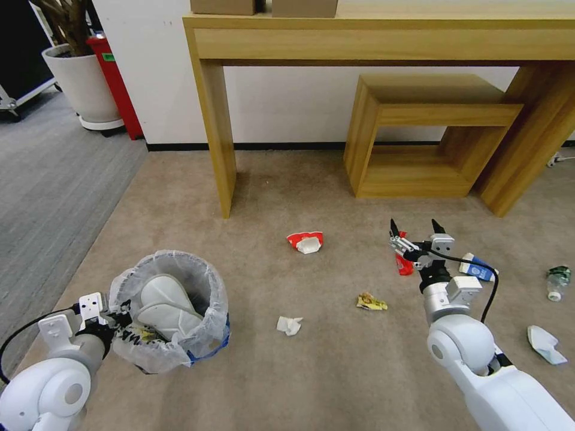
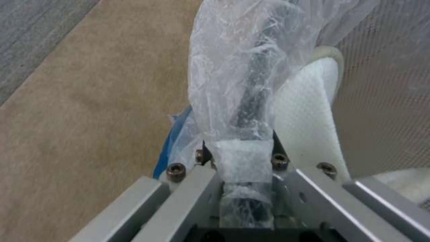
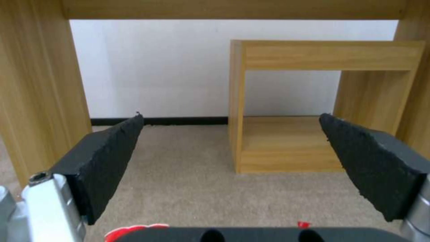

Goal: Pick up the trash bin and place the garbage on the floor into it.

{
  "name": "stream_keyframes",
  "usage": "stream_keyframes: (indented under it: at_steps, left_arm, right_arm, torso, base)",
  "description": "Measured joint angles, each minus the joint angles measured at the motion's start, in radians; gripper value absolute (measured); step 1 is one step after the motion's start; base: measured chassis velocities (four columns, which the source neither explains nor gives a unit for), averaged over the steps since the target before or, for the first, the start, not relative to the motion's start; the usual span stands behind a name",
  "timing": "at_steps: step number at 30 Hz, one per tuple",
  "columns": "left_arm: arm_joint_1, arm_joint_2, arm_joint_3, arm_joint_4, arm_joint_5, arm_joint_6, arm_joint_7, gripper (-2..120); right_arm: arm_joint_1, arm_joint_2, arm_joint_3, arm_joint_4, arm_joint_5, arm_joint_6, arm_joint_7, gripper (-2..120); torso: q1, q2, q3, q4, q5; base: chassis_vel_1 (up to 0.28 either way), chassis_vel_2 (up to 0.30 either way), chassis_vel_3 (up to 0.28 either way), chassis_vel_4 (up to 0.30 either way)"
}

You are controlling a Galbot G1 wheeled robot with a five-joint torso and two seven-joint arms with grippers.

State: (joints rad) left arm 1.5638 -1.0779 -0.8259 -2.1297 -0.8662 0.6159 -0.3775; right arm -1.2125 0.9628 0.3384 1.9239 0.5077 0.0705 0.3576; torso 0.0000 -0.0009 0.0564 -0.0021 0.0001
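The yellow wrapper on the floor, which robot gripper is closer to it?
Right. The right gripper hangs open just beyond the yellow wrapper, over a red wrapper. The left gripper is far across the carpet, shut on the trash bin rim.

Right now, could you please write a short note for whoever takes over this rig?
Left claw: shut on the trash bin rim, bag pinched.
Right claw: open, empty, above the red wrapper.
Done: two white slippers are in the bin.
Left on the carpet: crushed cup, crumpled paper, yellow wrapper, carton, bottle, another slipper.
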Motion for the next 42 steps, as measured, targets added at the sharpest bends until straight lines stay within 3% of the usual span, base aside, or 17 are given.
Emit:
stream_keyframes:
  at_steps: [12, 15, 16, 19, 20, 23, 31, 42]
  left_arm:
    - [-0.001, -0.002, 0.004, 0.003, 0.003, 0.0, -0.001, 1]
    - [0.0, -0.001, 0.004, 0.006, 0.003, -0.001, -0.001, 1]
    - [0.0, -0.001, 0.004, 0.006, 0.003, -0.001, -0.001, 1]
    - [0.001, -0.005, 0.004, 0.009, 0.008, -0.004, 0.0, 1]
    - [0.001, -0.005, 0.004, 0.009, 0.008, -0.004, 0.0, 1]
    - [0.004, -0.013, 0.003, 0.011, 0.014, -0.006, 0.0, 1]
    - [0.008, -0.026, 0.002, 0.02, 0.029, -0.01, 0.001, 1]
    - [0.0, -0.038, 0.006, 0.036, 0.039, -0.012, 0.002, 1]
  right_arm:
    - [0.015, -0.001, -0.05, -0.001, 0.003, 0.0, 0.016, 100]
    - [0.031, -0.031, -0.122, 0.04, 0.14, -0.168, 0.082, 100]
    - [0.031, -0.031, -0.122, 0.04, 0.14, -0.168, 0.082, 100]
    - [0.082, -0.056, -0.205, 0.079, 0.369, -0.327, 0.173, 100]
    - [0.082, -0.056, -0.205, 0.079, 0.369, -0.327, 0.173, 100]
    - [0.149, -0.058, -0.286, 0.082, 0.555, -0.435, 0.287, 100]
    - [0.229, -0.026, -0.409, 0.016, 0.77, -0.534, 0.446, 100]
    - [0.284, 0.006, -0.535, -0.107, 0.841, -0.585, 0.455, 100]
  torso:
    - [0.0, 0.0, 0.0, 0.0001, -0.0001]
    - [0.0, 0.0, 0.0, 0.0001, -0.0001]
    - [0.0, 0.0, 0.0, 0.0001, -0.0001]
    - [0.0, 0.0, 0.0, 0.0, -0.0003]
    - [0.0, 0.0, 0.0, 0.0, -0.0003]
    - [0.0, 0.0, 0.0, 0.0002, 0.0]
    - [0.0, 0.0, 0.0, 0.0001, -0.0002]
    - [0.0, 0.0, 0.0, 0.0002, 0.0]
  base:
    - [-0.032, 0.042, 0.037, -0.037]
    - [0.0, 0.0, 0.0, 0.0]
    - [0.0, 0.0, 0.0, 0.0]
    - [0.0, 0.0, 0.0, 0.0]
    - [0.0, 0.0, 0.0, 0.0]
    - [0.0, 0.0, 0.0, 0.0]
    - [0.0, 0.0, 0.0, 0.0]
    - [0.0, 0.0, 0.0, 0.0]
